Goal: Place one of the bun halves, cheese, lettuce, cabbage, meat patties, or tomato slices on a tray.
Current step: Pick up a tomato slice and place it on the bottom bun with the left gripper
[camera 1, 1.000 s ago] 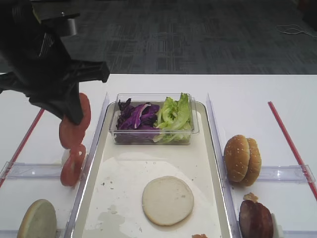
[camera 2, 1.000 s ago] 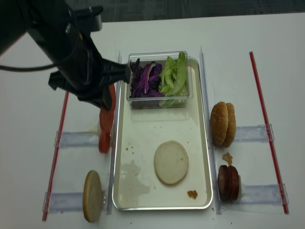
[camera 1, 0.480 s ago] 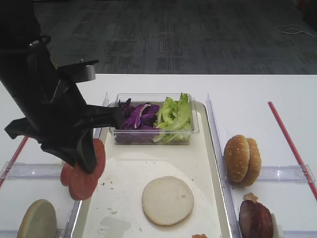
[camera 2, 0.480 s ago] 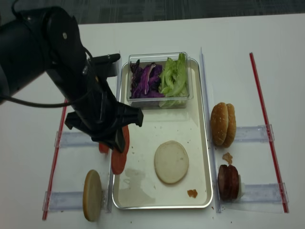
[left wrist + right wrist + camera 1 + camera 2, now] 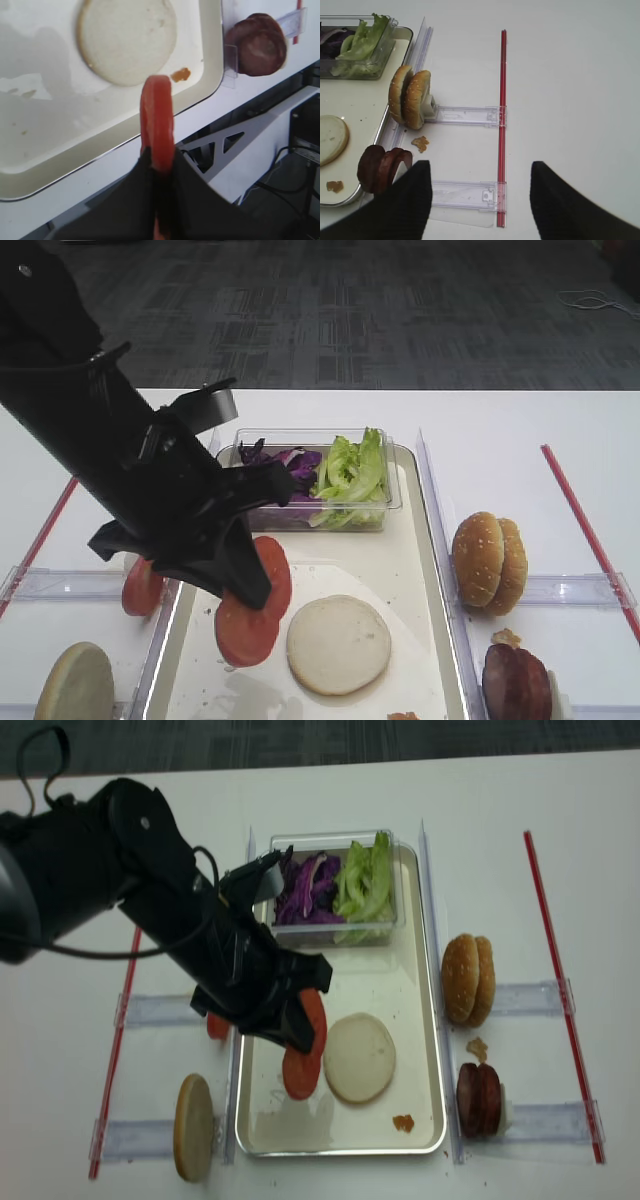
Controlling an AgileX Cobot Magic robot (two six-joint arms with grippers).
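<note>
Left gripper [image 5: 250, 590] clamped on tomato slices [image 5: 255, 605], which look like two overlapping ones, held on edge above the tray [image 5: 415, 540], just at 9 o'clock of the bun half [image 5: 338, 644] lying cut face up on the tray floor. In the left wrist view the red slice [image 5: 157, 122] stands edge-on between the dark fingers [image 5: 137, 185], bun half [image 5: 126, 40] beyond it, meat patties [image 5: 260, 45] off the tray's edge at 2 o'clock.

Another tomato slice [image 5: 141, 586] sits upright on the table at 9 o'clock of the tray, against a clear rail [image 5: 60, 583]. A further bun half [image 5: 75, 683] stands at 7 o'clock, outside the tray.

A clear tub [image 5: 310, 515] rests at 12 o'clock on the tray, with purple cabbage [image 5: 290, 462] on its left and lettuce [image 5: 352, 472] on its right.

At 3 o'clock of the tray, two bun halves [image 5: 490, 562] stand on edge together; meat patties [image 5: 516, 683] stand at 5 o'clock, with a crumb [image 5: 505, 637] between them and the buns.

Right gripper [image 5: 480, 200] has its fingers apart, hovering over bare table well to the right of the tray, a red strip [image 5: 502, 125] running between the fingers in its own view. It holds nothing.
</note>
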